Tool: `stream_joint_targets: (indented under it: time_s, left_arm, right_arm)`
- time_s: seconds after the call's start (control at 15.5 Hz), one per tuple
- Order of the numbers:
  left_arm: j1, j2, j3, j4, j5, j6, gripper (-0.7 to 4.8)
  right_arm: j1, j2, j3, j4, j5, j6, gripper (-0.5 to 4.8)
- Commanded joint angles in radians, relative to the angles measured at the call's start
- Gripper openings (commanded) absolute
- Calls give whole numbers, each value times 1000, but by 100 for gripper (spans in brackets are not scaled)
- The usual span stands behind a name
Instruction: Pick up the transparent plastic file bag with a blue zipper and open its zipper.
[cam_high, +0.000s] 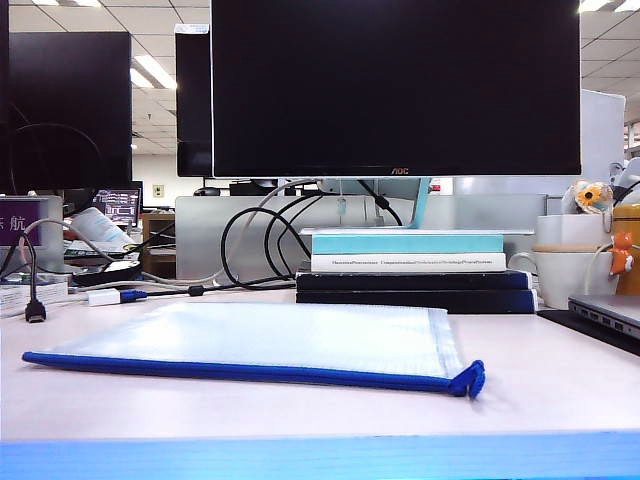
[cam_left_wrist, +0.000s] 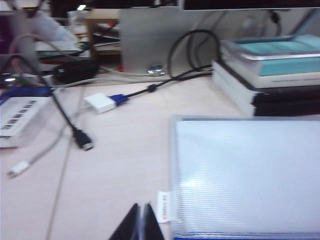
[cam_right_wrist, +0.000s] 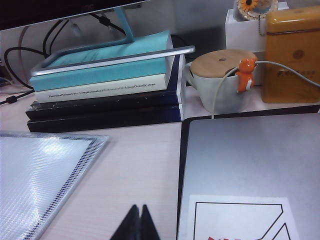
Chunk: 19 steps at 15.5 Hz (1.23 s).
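The transparent plastic file bag (cam_high: 270, 338) lies flat on the pale desk. Its blue zipper (cam_high: 240, 371) runs along the near edge and ends in a blue loop pull (cam_high: 470, 380) at the right corner. Neither gripper shows in the exterior view. In the left wrist view my left gripper (cam_left_wrist: 141, 207) is shut and empty, hovering beside the bag (cam_left_wrist: 245, 175) near its white label (cam_left_wrist: 163, 206). My right gripper (cam_right_wrist: 138, 209) is also shut and empty, over bare desk between the bag's corner (cam_right_wrist: 35, 175) and a grey laptop (cam_right_wrist: 250, 160).
A stack of books (cam_high: 410, 268) under a monitor stand sits behind the bag. To the right stand a lidded mug (cam_right_wrist: 220, 80) and a yellow tin (cam_right_wrist: 292, 55). On the left lie loose cables with a black plug (cam_left_wrist: 82, 141) and a white adapter (cam_left_wrist: 100, 102).
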Motion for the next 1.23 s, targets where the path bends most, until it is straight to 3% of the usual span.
stream_joint_targets:
  time_s: [0.06, 0.26, 0.71, 0.9, 1.1, 1.16, 1.23]
  left_arm:
    - [0, -2, 1, 18, 16, -7, 22]
    - [0, -2, 4, 75, 16, -60, 22]
    - [0, 29, 156, 69, 15, -83, 21]
    - [0, 233, 336, 19, 37, -71, 16]
    - [-1, 484, 504, 17, 104, 34, 17]
    - [-1, 592, 555, 16, 191, 62, 17]
    - [-1, 601, 561, 15, 204, 61, 17]
  right_arm:
    - [0, -1, -4, 17, -1, 10, 8]
    - [0, -1, -3, 31, -1, 122, 8]
    - [1, 0, 116, 9, 36, 131, -8]
    - [1, 25, 172, -10, 37, 135, -8]
    - [1, 224, 314, -29, 36, 134, -8]
    - [1, 433, 463, -84, -66, 93, -8]
    - [1, 469, 491, -101, -89, 92, -8]
